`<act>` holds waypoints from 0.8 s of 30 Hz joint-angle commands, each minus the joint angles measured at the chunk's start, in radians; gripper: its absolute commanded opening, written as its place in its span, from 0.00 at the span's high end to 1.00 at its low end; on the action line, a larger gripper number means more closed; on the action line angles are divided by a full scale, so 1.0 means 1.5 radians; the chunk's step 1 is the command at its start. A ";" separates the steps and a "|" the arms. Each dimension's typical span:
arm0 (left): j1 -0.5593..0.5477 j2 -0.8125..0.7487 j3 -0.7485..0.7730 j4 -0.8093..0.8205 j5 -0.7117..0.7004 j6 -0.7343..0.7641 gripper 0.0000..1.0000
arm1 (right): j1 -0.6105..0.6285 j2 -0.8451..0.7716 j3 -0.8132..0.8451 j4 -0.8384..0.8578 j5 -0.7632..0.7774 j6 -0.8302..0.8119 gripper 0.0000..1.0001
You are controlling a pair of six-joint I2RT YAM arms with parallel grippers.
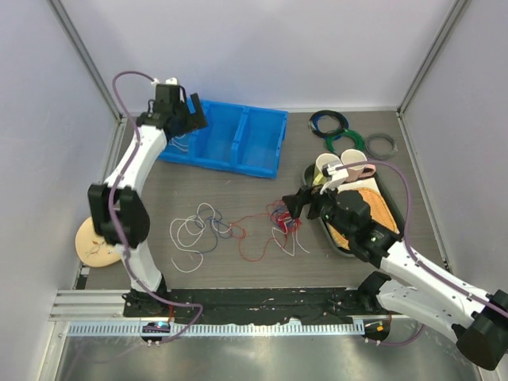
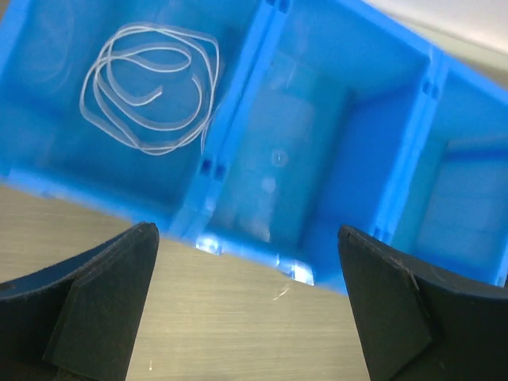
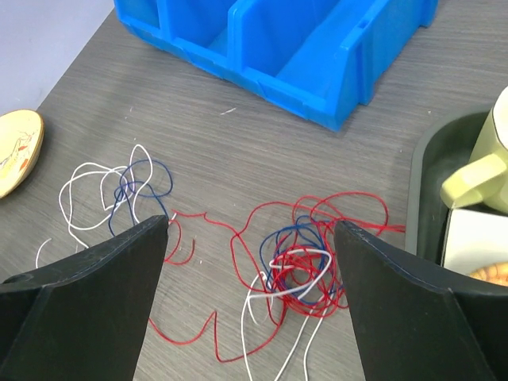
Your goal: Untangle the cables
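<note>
The blue plastic bin (image 1: 238, 141) has three compartments with smooth walls. In the left compartment lies a white cable (image 2: 151, 87), coiled in a few loose flat turns. The left claw (image 2: 246, 234) hovers over the near wall of the bin, its fingers wide apart and holding nothing.

The dark tray (image 3: 423, 194) on the right holds two mugs (image 1: 327, 167), one cream and one pinkish, and an orange woven mat (image 1: 379, 208).

The other cables lie on the grey wood-grain table (image 1: 238, 270). A tight tangle (image 3: 298, 258) of red, blue and white strands sits just left of the tray. Looser white and blue loops (image 3: 119, 190) lie further left, and a thin red strand runs between the two. The right claw (image 3: 250, 226) hangs over the tangle with its fingers apart; it does not touch a strand.

Behind the tray are thicker rings (image 1: 329, 121), neatly coiled, in green, black and grey. A round pale plate (image 3: 16, 151) at the left edge bears a drawing too small to make out.
</note>
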 commanded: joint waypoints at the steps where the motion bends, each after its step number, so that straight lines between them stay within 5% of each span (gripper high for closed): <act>1: -0.108 -0.264 -0.232 0.014 -0.226 -0.064 0.00 | 0.003 -0.061 -0.040 0.026 0.000 0.015 0.09; 6: -0.165 -0.498 -0.601 0.067 -0.296 -0.219 0.00 | 0.004 -0.114 -0.075 0.041 -0.009 0.013 0.08; 9: -0.167 -0.598 -0.724 0.057 -0.291 -0.277 0.00 | 0.004 -0.129 -0.082 0.056 -0.027 0.014 0.08; 15: -0.168 -0.660 -0.862 0.028 -0.284 -0.306 0.00 | 0.005 -0.132 -0.081 0.053 -0.037 0.015 0.08; 24: -0.167 -0.684 -0.936 0.062 -0.294 -0.337 0.06 | 0.005 -0.139 -0.083 0.047 -0.027 0.025 0.08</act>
